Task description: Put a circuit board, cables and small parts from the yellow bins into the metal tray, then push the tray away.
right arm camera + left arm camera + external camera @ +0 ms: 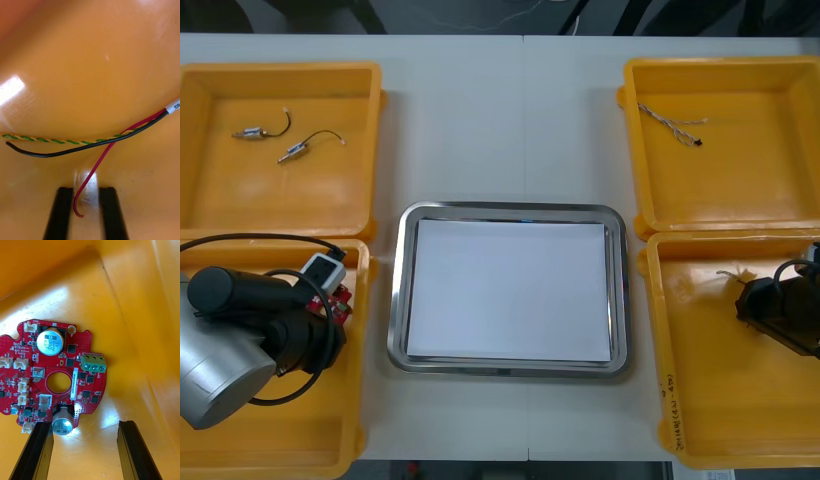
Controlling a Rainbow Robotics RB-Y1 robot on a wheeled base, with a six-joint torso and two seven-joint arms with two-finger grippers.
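Note:
A round red circuit board (56,371) lies flat on the floor of the near left yellow bin (280,440). My left gripper (88,450) hangs open over it, and the board's near edge with a silver capacitor sits between the fingers. In the front view the board (340,305) peeks out beside the left wrist. My right gripper (85,213) is low in the near right bin (720,400), fingers narrowly apart and open. The loose end of a red wire curls between them. That wire belongs to a cable (112,140) with black and green-yellow strands.
The metal tray (402,300), white inside, sits between the bins. The far left bin (210,190) holds two small metal parts (250,132) with short leads. A twisted cable (670,125) lies in the far right bin (780,190). The bin wall (157,333) rises close beside the board.

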